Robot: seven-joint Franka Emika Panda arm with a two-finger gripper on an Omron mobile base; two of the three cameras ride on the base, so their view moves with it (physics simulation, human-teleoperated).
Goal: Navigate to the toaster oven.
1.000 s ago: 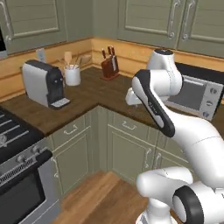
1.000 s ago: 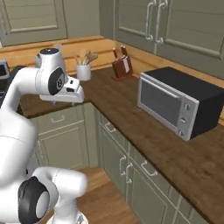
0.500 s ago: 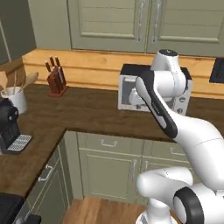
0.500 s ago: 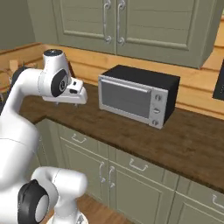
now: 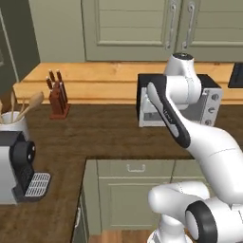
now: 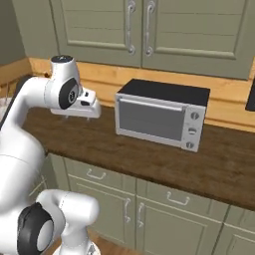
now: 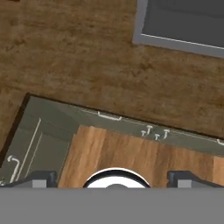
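Knife block (image 5: 58, 97), utensil crock (image 5: 13, 124), coffee machine (image 5: 16, 166) on counter (image 5: 95, 135).

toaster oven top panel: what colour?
Black. The toaster oven has a black top above a silver front; the right base view shows it best.

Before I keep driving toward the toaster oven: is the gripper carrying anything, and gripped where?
Nothing is held. In the hand view the gripper is open, its fingertips spread wide with only the wooden floor and my own round white base between them; the toaster oven sits untouched on the counter.
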